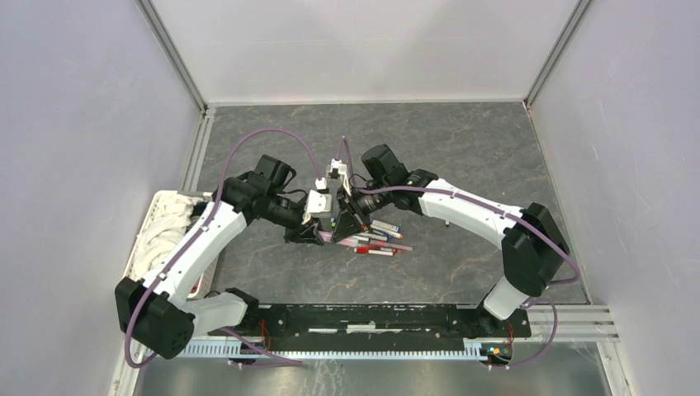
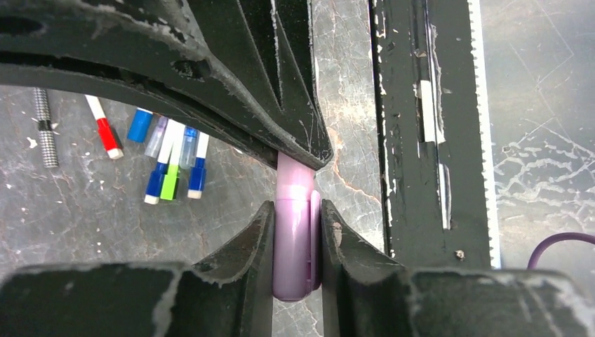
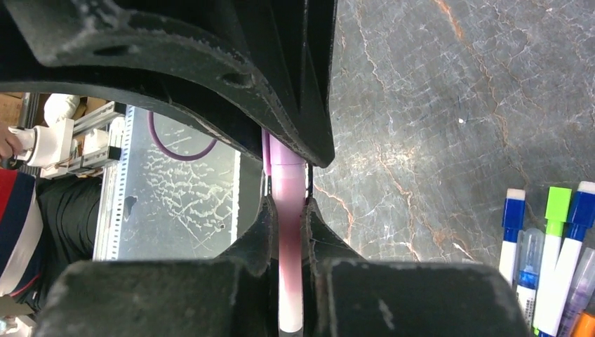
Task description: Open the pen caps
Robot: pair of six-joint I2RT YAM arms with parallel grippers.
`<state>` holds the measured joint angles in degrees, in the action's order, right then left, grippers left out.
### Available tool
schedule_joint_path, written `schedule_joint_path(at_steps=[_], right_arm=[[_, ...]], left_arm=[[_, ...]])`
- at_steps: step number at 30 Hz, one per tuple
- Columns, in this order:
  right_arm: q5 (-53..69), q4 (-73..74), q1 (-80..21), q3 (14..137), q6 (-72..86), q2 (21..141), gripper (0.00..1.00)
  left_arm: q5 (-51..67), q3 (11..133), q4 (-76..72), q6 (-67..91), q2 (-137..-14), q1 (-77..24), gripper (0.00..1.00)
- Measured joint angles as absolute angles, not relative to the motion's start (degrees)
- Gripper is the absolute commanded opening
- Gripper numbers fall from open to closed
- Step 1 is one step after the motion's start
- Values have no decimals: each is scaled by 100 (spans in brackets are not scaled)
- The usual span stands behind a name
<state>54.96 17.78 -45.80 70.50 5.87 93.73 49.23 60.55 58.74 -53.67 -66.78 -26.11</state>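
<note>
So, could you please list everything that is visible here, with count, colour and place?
table: one, dark grey marble, under everything
pens: several, white with blue, green, red, orange ends, piled mid-table
pink pen: one, pink, gripped by right tool
cap: one, lilac, on that pen's end, gripped by left tool
basket: one, white, table's left edge
left tool: one, black, shut on cap
right tool: one, black, shut on pink pen

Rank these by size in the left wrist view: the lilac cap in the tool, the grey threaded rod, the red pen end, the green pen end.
1. lilac cap, though it is nearest the camera.
2. grey threaded rod.
3. red pen end and green pen end look alike.
</note>
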Motion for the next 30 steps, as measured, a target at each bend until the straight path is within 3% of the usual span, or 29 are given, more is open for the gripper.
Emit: schedule_joint_path(at_steps=[1, 3, 7, 13, 14, 17, 18, 30], right_arm=[[5481, 1796, -4598, 7052, 574, 9380, 29], [5459, 1813, -4613, 7052, 582, 9382, 40], [5470, 1584, -4648, 7004, 652, 9380, 43], [5505, 1424, -4650, 6860, 709, 9380, 36], [5511, 1402, -4650, 6860, 718, 9380, 32], [5601, 1343, -4650, 6860, 749, 9373, 5], [5625, 1321, -4650, 6860, 727, 9367, 0], [4853, 1614, -4772, 6866, 45, 9045, 0]], left_arm=[[4919, 6055, 5889, -5371, -6707, -2613, 8], [4919, 6055, 5898, -5391, -6748, -2613, 2], [4897, 6053, 5813, -5384, -6737, -2617, 2], [4965, 6053, 5653, -5118, -6606, -2617, 2], [4969, 6053, 5636, -5065, -6589, -2620, 2], [4943, 6053, 5559, -4895, -6528, -2615, 2], [4943, 6049, 5561, -4873, -6517, -2613, 2], [4814, 6167, 5662, -4884, -6521, -2519, 2]])
